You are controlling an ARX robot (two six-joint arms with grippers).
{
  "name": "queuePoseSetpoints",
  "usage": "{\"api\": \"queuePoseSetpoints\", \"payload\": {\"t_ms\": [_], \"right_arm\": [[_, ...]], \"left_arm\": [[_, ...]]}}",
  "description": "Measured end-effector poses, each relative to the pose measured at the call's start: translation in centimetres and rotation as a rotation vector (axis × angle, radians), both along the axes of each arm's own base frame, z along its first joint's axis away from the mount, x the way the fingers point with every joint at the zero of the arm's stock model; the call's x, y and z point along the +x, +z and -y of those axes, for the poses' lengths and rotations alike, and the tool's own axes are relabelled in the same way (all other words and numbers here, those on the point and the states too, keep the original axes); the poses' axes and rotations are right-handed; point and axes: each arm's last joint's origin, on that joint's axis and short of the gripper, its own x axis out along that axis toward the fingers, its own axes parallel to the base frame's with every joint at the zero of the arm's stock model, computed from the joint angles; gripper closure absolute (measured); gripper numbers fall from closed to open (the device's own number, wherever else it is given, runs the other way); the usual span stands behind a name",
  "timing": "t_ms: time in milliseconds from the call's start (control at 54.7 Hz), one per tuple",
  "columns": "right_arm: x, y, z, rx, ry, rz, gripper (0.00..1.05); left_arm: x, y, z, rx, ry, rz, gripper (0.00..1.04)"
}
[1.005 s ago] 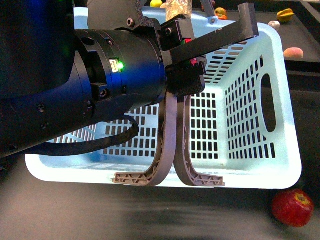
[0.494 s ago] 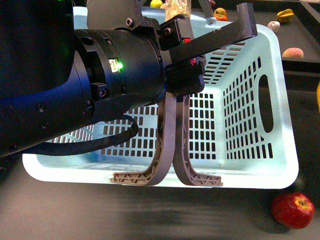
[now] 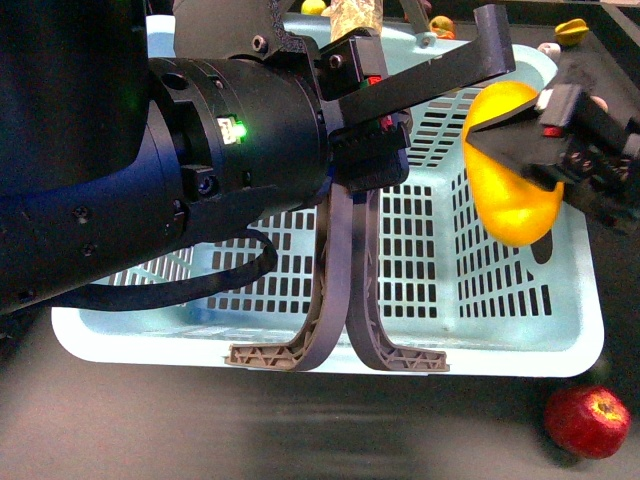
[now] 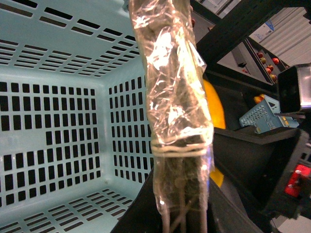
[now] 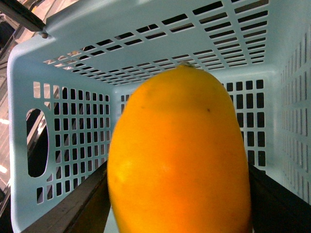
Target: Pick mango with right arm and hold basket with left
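The right end effector (image 3: 528, 148) is clamped on the mango (image 3: 505, 205), with one black finger on each side of the fruit. The mango hangs in the air above the right wall of the basket (image 3: 575, 300). The left end effector (image 3: 340, 358) has its grey fingers drawn together, tips at the basket's near rim; whether they pinch it I cannot tell. A red apple (image 3: 586, 420) lies on the bench (image 3: 120, 430) outside the basket's near right corner.
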Motion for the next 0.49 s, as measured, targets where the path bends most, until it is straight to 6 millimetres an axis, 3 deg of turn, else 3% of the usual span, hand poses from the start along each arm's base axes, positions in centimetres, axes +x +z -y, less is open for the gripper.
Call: {"api": "queuePoseSetpoints", "payload": {"t_ms": [165, 420, 494], "right_arm": [[-0.2, 1.3, -0.3, 0.021, 0.005, 0.058, 0.07], [-3.9, 5.8, 2.3, -0.004, -0.078, 0.176, 0.08], [-6.2, 6.8, 4.0, -0.021, -0.149, 0.198, 0.08]], "left_arm": [[0.0, 0.0, 0.0, 0.0, 0.0, 0.0, 0.98], [0.0, -0.1, -0.1, 0.009, 0.009, -0.001, 0.98], [0.0, -0.1, -0.1, 0.007, 0.007, -0.002, 0.98]]}}
